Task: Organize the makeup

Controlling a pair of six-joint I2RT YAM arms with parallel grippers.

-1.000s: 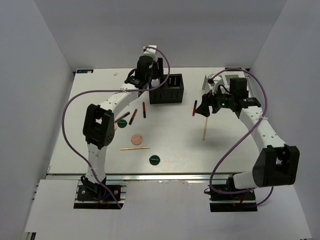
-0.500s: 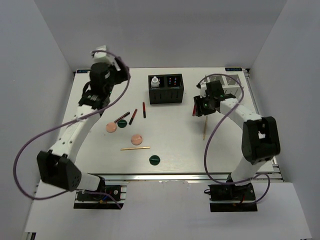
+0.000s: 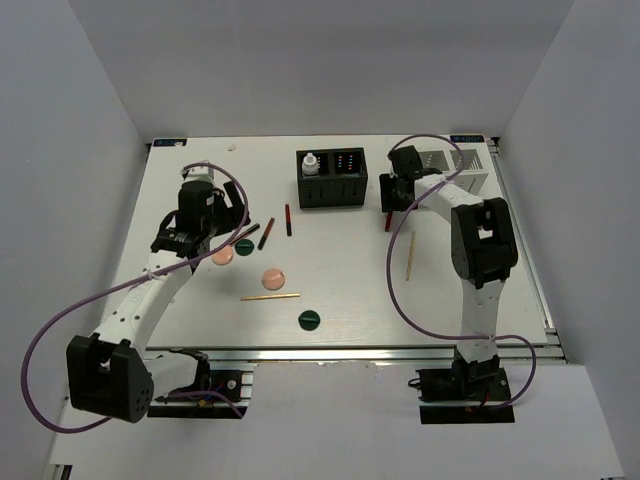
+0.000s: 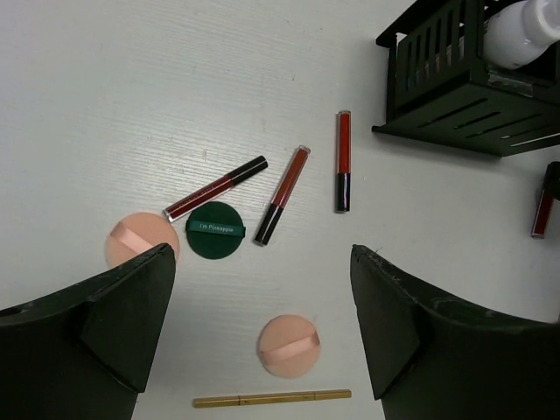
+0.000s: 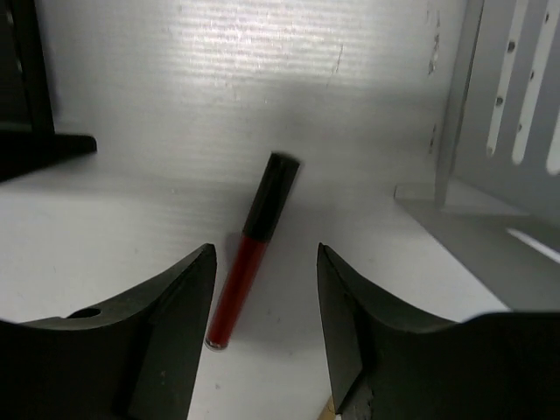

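Jaws of the left gripper (image 4: 261,262) were spread wide, empty, above the left part of the table (image 3: 350,290). Below them lay three dark red lip gloss tubes (image 4: 282,194), a dark green disc (image 4: 215,231) touching one tube, and two pink discs (image 4: 289,346); a tan stick (image 4: 271,398) lay nearer. The right gripper (image 5: 264,262), likewise open, straddled a fourth red tube (image 5: 254,236) between the black box (image 3: 332,190) and the white slotted box (image 3: 455,165). The white bottle (image 3: 310,163) stood in the black box's left compartment.
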